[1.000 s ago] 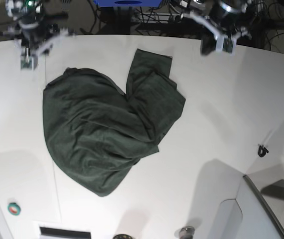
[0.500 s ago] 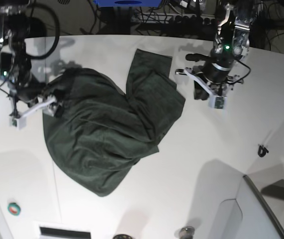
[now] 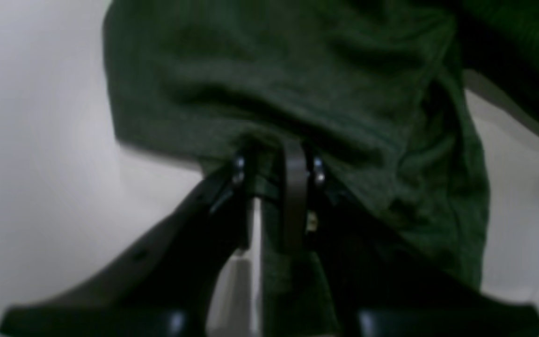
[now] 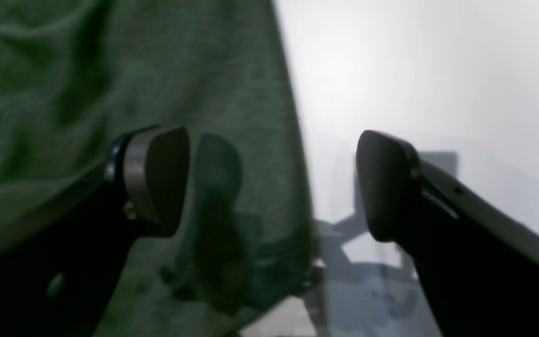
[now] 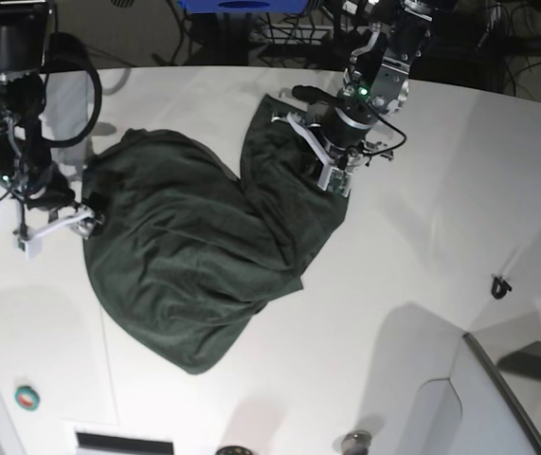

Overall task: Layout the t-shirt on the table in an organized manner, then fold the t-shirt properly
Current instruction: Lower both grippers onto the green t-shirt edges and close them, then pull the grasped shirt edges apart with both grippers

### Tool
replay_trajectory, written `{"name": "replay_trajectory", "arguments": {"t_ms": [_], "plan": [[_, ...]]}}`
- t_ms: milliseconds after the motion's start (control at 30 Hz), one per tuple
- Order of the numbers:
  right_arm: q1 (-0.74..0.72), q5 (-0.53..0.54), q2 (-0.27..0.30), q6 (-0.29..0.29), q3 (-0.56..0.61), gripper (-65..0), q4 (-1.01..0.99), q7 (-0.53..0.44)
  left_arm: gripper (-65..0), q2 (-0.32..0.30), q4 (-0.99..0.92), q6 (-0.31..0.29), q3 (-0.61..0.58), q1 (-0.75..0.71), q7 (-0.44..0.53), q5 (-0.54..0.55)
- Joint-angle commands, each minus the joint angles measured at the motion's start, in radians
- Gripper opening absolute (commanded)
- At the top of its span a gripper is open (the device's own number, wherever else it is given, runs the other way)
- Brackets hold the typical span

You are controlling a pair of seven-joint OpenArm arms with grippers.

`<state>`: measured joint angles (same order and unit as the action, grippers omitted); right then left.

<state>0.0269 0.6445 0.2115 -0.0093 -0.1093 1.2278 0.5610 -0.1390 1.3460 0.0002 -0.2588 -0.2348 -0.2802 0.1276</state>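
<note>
At the left, the right gripper (image 5: pixel 57 226) straddles the shirt's (image 5: pixel 185 256) left edge, jaws wide with one pad over cloth and one over bare table (image 5: pixel 422 265), apparently lining up a pinch; its arm drops steeply from the far left. The shirt lies bunched mid-table. To the right, the left gripper (image 3: pixel 276 171) is closing on a fold at the shirt's far-right edge, probably to spread it, its arm reaching in from the far side.

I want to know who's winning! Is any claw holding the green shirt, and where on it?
Not yet. The left claw is closing on a fold at the edge of the t-shirt. The right claw is open across the opposite edge, holding nothing.
</note>
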Motion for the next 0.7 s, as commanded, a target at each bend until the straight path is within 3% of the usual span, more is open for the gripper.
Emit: {"name": "replay_trajectory", "arguments": {"t_ms": [0,67,167,233,300,500,667], "plan": [[-0.015,0.005,0.010,0.006,0.001,-15.2,0.010,-0.019,-54.6,-0.004,-0.010,0.007,0.003,-0.011,-0.058,-0.021],[-0.014,0.005,0.007,0.006,0.003,-22.2,0.005,-0.019,-56.1,-0.011,-0.013,0.008,0.003,-0.011,-0.058,-0.039],[-0.012,0.007,0.004,0.006,0.004,-39.8,0.005,-0.017,-65.0,-0.021,-0.013,0.008,0.045,-0.015,-0.058,-0.070],[-0.011,0.007,0.004,0.006,0.004,-54.5,0.005,-0.015,-65.0,-0.024,-0.013,0.008,0.097,-0.018,-0.058,-0.079],[-0.005,0.007,0.004,0.006,0.000,-63.2,0.014,-0.015,-65.0,-0.026,-0.007,0.007,0.146,-0.018,-0.060,-0.081],[0.041,0.007,0.039,0.001,-0.002,-64.5,0.139,-0.009,-65.0,-0.027,-0.003,0.005,0.255,-0.013,-0.063,-0.081],[0.020,0.007,0.068,-0.001,-0.003,-64.7,0.243,0.069,-65.0,-0.041,0.031,0.005,0.269,-0.010,-0.063,-0.081]]}}
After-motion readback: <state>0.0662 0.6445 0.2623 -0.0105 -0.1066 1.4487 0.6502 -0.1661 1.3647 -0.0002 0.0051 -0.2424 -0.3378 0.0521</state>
